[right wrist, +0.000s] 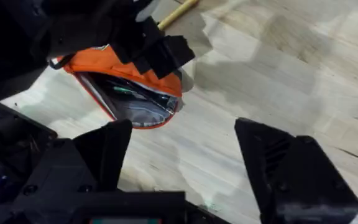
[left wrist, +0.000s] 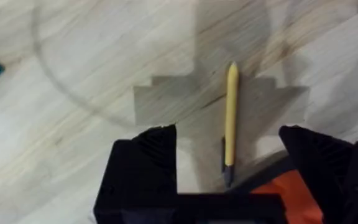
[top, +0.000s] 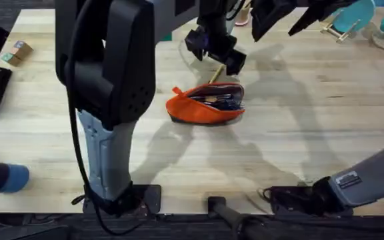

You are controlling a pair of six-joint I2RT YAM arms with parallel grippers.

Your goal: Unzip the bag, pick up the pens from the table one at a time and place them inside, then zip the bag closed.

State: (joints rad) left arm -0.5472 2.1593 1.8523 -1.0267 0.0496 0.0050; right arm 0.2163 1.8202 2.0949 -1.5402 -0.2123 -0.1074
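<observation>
Left hand [left wrist: 227, 158] and right hand [right wrist: 185, 158], both spread wide.

Unzipped orange bag [top: 205, 107]; yellow pen [left wrist: 230, 118] beside

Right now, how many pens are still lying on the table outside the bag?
1: the yellow pen lies on the table beside the open orange bag, under the left gripper. Others may be hidden.
</observation>
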